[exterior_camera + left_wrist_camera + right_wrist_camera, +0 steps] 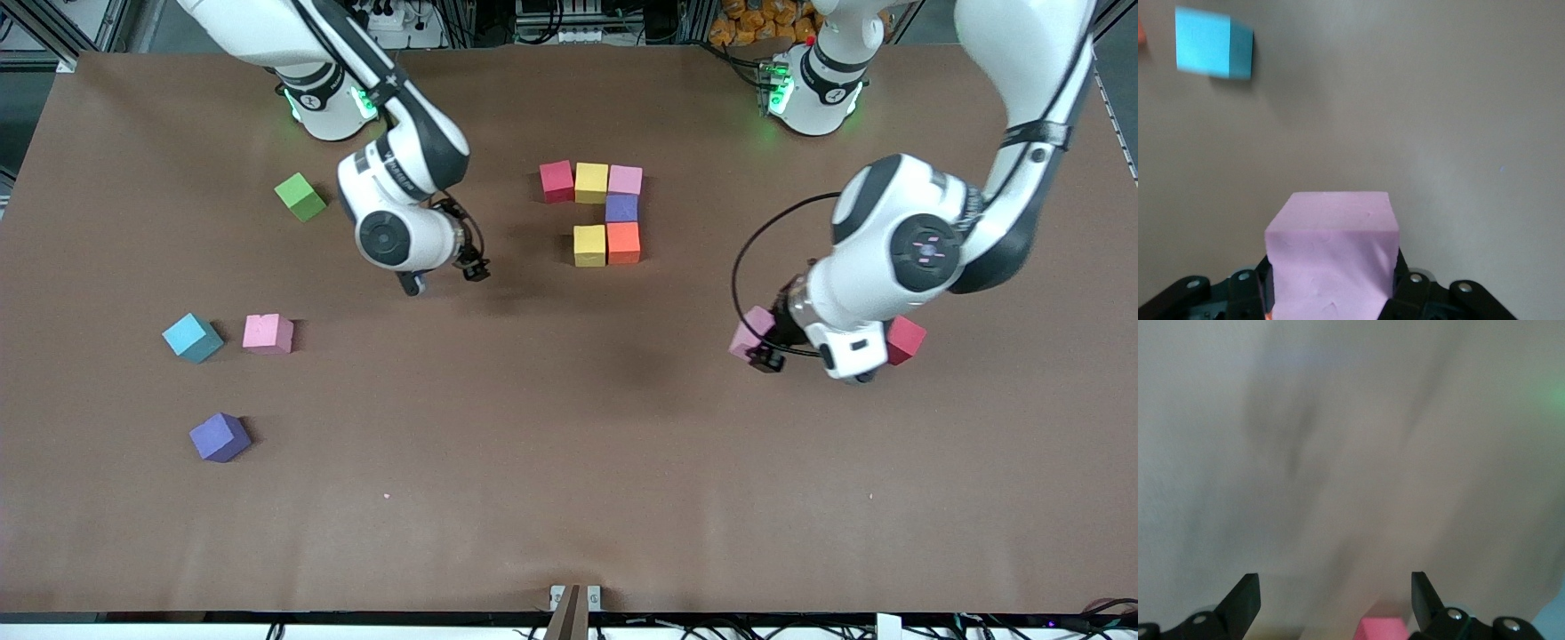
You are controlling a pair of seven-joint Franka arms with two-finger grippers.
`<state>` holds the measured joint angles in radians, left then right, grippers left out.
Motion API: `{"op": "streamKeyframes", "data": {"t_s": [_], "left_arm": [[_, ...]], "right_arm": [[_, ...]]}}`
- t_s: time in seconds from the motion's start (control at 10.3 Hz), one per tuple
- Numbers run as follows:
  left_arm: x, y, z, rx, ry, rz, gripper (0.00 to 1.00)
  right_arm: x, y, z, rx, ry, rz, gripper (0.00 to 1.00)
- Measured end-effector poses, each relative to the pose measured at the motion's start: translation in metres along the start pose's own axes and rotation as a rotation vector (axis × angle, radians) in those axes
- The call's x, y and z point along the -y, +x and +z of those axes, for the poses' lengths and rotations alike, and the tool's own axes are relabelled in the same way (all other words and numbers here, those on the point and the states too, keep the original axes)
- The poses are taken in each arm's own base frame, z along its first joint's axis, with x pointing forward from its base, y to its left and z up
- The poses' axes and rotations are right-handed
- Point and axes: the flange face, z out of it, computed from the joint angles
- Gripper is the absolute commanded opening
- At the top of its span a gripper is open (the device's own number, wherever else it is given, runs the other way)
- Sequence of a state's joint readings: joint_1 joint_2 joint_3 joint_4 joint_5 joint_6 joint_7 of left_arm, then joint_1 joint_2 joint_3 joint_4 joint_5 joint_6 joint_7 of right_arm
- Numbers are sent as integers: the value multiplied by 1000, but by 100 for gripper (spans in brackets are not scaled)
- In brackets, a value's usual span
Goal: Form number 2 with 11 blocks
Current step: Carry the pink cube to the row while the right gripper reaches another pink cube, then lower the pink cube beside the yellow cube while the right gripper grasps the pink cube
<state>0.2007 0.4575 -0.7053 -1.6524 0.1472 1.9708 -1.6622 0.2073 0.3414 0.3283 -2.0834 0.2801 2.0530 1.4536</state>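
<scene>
You have six blocks set together near the middle of the table: a red block (556,180), a yellow block (591,182) and a pink block (625,180) in a row, a purple block (621,208) touching the pink one on the side nearer the front camera, then an orange block (623,243) with a second yellow block (589,245) beside it.

Your left gripper (772,342) is clamped on a mauve-pink block (1331,263) (its faces are plain, with no writing to read) over bare table toward the left arm's end; a second red block (905,340) shows just beside that wrist.

Your right gripper (1335,597) hangs with its jaws wide and nothing between them, over bare table between the set and the green cube (300,196).

Toward the right arm's end lie a light blue block (192,337), a second pink block (268,333) near it, and another purple block (219,436) nearer the front camera.
</scene>
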Motion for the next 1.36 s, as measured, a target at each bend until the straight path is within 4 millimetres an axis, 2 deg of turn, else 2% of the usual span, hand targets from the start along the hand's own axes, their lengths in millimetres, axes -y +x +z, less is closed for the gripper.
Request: {"op": "streamKeyframes", "data": {"t_s": [0.19,0.39,0.77,0.97,1.07,1.16,1.36], "left_arm": [[0,-54,25,9,41,-72,0],[6,-117,51,7,82,-135,0],[34,-236,106,-30,148,-182,0],[46,-282,132,-32,170,-187,0],[51,-298,144,-41,174,-200,0],[55,-310,155,-57,174,-216,0],[64,-331,172,-73,170,-256,0]], "right_arm": [[-16,57,-23,13,15,-118,100],[-39,111,-38,18,40,-230,100],[-82,211,-69,-46,27,-381,100],[-99,251,-80,-78,28,-471,100],[-107,271,-87,-90,33,-518,100],[-113,287,-94,-104,34,-565,100],[-111,310,-103,-133,28,-629,100]]}}
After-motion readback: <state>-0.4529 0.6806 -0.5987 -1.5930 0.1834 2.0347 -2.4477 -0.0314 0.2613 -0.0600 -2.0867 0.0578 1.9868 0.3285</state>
